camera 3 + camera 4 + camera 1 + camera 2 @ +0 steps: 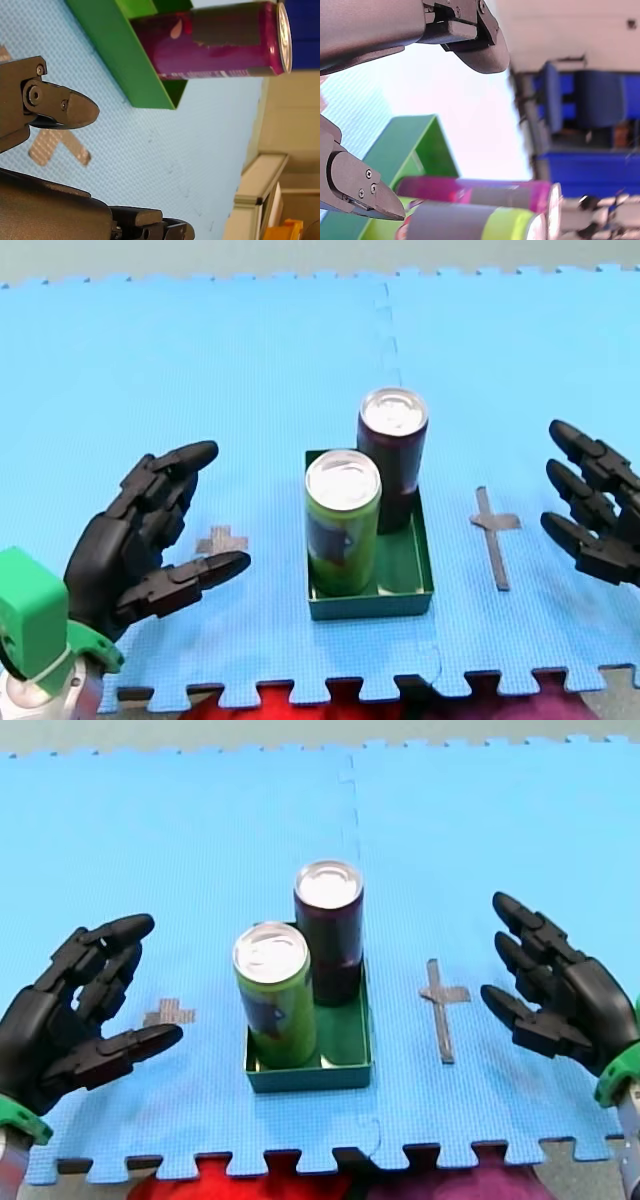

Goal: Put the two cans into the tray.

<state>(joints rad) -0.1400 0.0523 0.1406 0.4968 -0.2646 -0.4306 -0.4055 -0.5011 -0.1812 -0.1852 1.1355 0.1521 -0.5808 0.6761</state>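
left hand (75,1015): empty, left of tray | right hand (555,995): empty, right of tray | green can (275,995): upright, near-left in green tray (310,1077) | purple can (328,930): upright at tray's far end, just beside green can | progress: both cans appear placed, apparently nothing left to load

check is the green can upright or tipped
Upright: the green can stands in the tray, silver top up, beside the purple can.

In the tray (310,1077), the front can (275,1000) stands upright, the rear can (328,935) behind it.
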